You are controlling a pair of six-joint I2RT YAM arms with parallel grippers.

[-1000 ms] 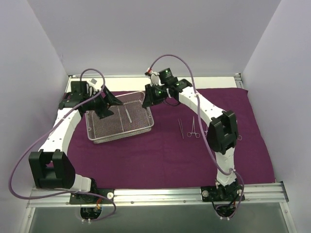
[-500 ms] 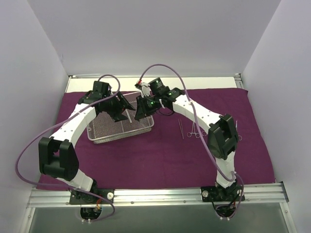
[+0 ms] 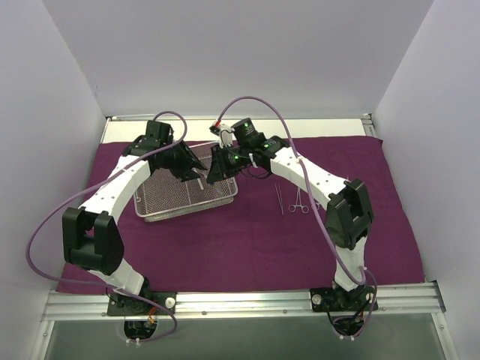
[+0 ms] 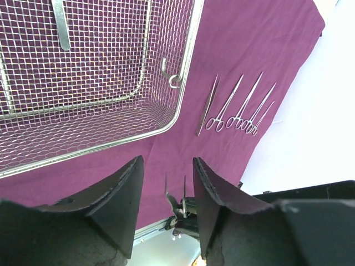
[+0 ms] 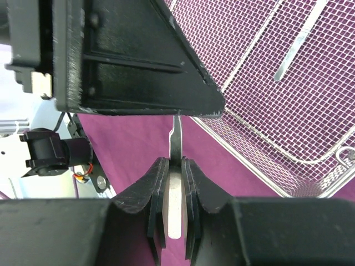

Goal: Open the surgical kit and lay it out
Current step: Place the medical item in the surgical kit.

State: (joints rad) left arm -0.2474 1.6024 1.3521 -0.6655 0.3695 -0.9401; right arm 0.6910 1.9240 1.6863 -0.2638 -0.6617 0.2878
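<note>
Above the right part of the mesh tray point(image 3: 180, 197), itself at left rear of the purple cloth point(image 3: 247, 244), right tool point(image 5: 173, 166) pinching a scalpel point(image 5: 175, 141), left tool point(image 4: 166, 166) half spread around its tip, contact unclear, forceps point(image 3: 300, 201) lying apart beyond the tray's right edge.

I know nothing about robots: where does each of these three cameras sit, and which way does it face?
Top view: fixed above and behind, looking down on the purple cloth and wire tray; left arm and right arm show whole.
Left wrist: on the left arm, looking past the open left gripper at tray and row of tools.
Right wrist: on the right arm, looking past the right gripper, shut on a silver tool, at the tray.
Shared: both wrist views show the tray.
</note>
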